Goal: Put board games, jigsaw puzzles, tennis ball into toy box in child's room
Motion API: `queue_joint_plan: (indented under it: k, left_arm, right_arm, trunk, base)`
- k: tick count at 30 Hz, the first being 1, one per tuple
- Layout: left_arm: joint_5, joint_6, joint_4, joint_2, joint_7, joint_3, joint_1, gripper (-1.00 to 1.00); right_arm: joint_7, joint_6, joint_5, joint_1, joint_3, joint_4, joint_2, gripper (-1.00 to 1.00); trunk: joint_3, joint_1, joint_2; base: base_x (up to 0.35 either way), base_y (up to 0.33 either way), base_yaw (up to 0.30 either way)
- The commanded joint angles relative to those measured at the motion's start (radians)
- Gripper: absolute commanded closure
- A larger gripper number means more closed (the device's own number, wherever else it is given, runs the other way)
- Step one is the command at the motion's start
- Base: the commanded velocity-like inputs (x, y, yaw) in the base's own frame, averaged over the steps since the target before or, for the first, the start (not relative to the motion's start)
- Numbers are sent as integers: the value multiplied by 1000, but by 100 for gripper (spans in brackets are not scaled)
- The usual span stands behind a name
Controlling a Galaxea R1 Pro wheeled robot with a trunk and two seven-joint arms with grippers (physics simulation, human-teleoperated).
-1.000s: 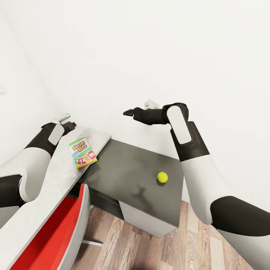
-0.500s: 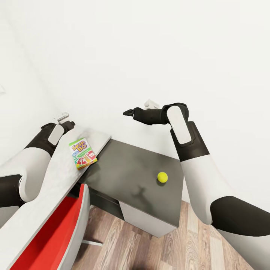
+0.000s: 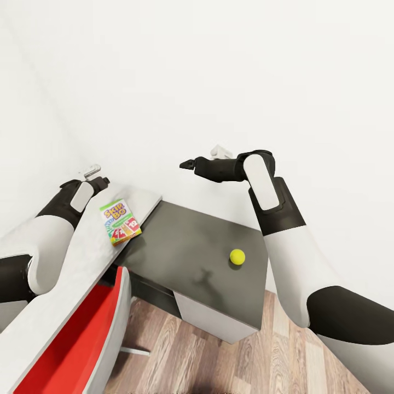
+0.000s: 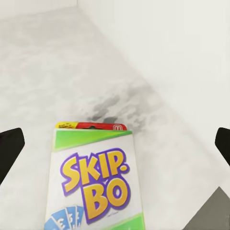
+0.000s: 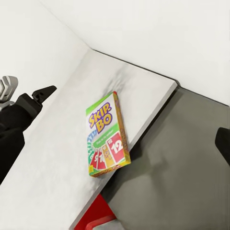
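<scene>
Skip-Bo board game (image 3: 121,222) lies flat on the white top of the table (image 3: 71,273), near that top's outer corner, where it meets the lower dark grey surface (image 3: 191,257). In the right wrist view the box (image 5: 106,135) sits with one long edge close to the white top's rim, just overhanging at its lower corner; logo faces up.

Left gripper (image 3: 98,178) hovers above the white top, just beyond the Skip-Bo box on the wall side, not touching it. Left wrist view: box (image 4: 93,179) lies between the two dark fingertips (image 4: 9,151), which stand far apart at the frame's edges — jaws spread wide, nothing held.

Tennis ball (image 3: 237,256) rests on the dark grey surface, well apart from the Skip-Bo box, near the edge on the right arm's side.

Right gripper (image 3: 186,163) is raised in the air above the dark grey surface, against the white wall (image 3: 219,71), pointing toward the left arm. Nothing between its fingers that I can see; cannot tell whether the jaws are apart or together.

Red chair (image 3: 82,339) tucked against the table's front. Wooden floor (image 3: 219,366) below.
</scene>
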Motion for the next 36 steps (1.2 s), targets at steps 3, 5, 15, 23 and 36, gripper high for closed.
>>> queue_joint_plan:
  k: [3, 5, 15, 23, 36]
  left_arm:
    - [10, 3, -1, 0, 6, 0, -1, -100]
    - [9, 3, 0, 0, 6, -1, -1, -100]
    - [7, 3, 1, -1, 6, -4, -1, -100]
    - [6, 2, 1, -1, 6, -4, -1, -100]
    - [3, 2, 1, -1, 5, -7, -1, -100]
  right_arm:
    - [-10, 2, -10, -1, 1, -1, 0, -100]
    - [-10, 2, -10, -1, 0, -1, 0, -100]
    - [-10, 1, -10, -1, 0, -5, 0, -100]
    - [-12, 2, -22, -2, 1, -4, 0, -100]
    - [-12, 2, -31, -2, 1, -3, 0, -100]
  trunk:
    - [-5, 1, -2]
    - [-8, 1, -2]
    - [-15, 1, -2]
    - [-17, 1, -2]
    - [-36, 1, -2]
  base:
    - [0, 0, 0]
    - [0, 0, 0]
    - [0, 0, 0]
    - [0, 0, 0]
    - [0, 0, 0]
